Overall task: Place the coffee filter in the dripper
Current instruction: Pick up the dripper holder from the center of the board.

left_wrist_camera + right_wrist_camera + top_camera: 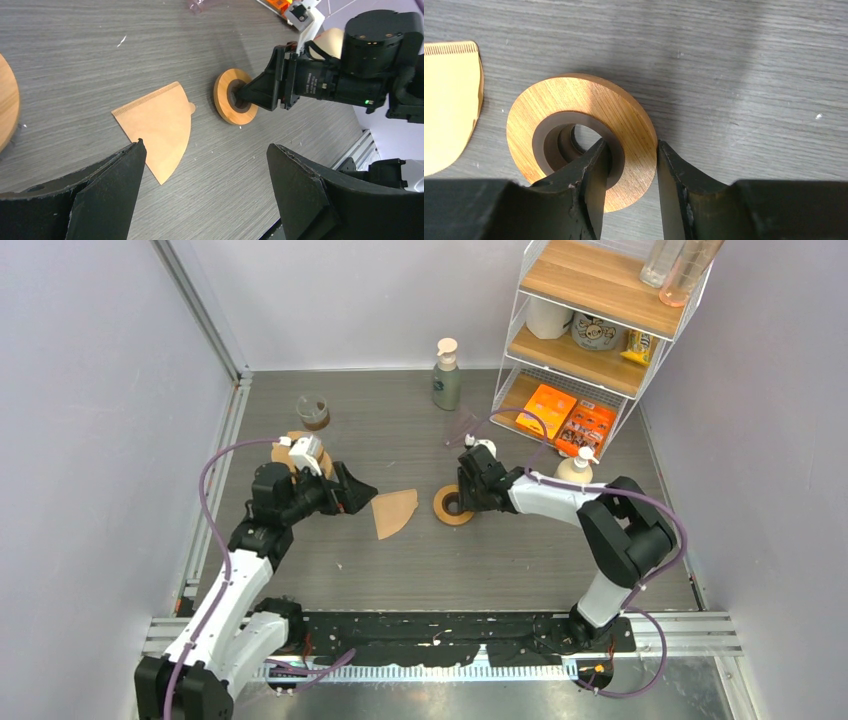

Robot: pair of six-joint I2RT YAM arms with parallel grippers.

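1. The coffee filter (157,127) lies flat on the table (100,50) at centre frame of the top view, just left of the dripper (634,125) and not touching it. It is judged to be light, limp paper that slides easily, best pinched at an edge.
2. The left gripper (206,147) hovers above the filter with its fingers wide apart, holding nothing.
3. The dripper is a wooden ring with a dark bore. The right gripper (631,145) appears clamped across the ring's band, one finger inside the bore.
4. At upper left, a glass cup (313,412) holds something dark.

— Where's the top view?
— High at the near side, looking down over the whole bench (420,570).
— The wrist views?
— The left looks rightward from low over the bench. The right sits very close, facing down. All three views share the dripper (442,510) and filter (394,512).
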